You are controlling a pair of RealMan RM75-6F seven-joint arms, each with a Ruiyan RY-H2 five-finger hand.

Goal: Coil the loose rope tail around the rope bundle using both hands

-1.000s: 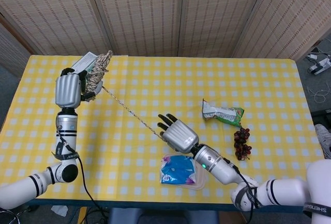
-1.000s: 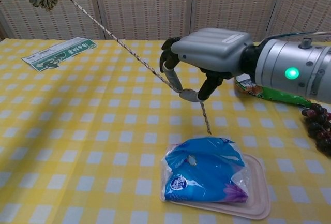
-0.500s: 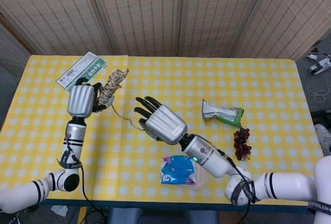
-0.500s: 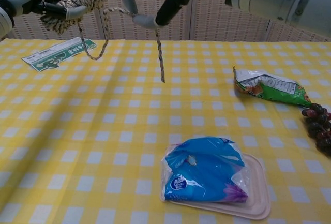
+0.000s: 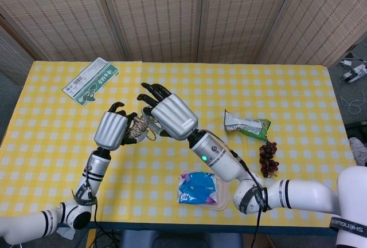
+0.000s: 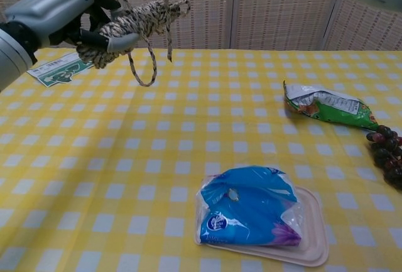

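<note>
Left hand: the grey metal left hand (image 6: 53, 11) is raised above the table, its fingers (image 6: 103, 36) wrapped around the beige-and-brown twisted rope bundle (image 6: 135, 24), which lies roughly level in its grasp.
Right hand: the grey right hand (image 5: 169, 113) sits just beside the bundle in the head view, dark fingers (image 5: 150, 94) stretched out and apart over it; in the chest view only a sliver shows at the top edge. It seems to pinch the tail there, but I cannot tell for sure.
Rope tail: the loose speckled rope tail (image 6: 147, 65) hangs under the bundle in a slack loop, with one strand running up out of the top of the chest view, clear of the cloth.
Table: yellow-and-white checked tablecloth (image 6: 81, 178).
Other things: a blue plastic pouch (image 6: 248, 208) lying on a pale pink tray (image 6: 314, 247) near the front edge; a green-and-white crumpled snack bag (image 6: 323, 105) to the right; a dark bunch of grapes (image 6: 388, 159) just in front of it; a green-and-white flat paper packet (image 5: 92, 81) at the far left.
</note>
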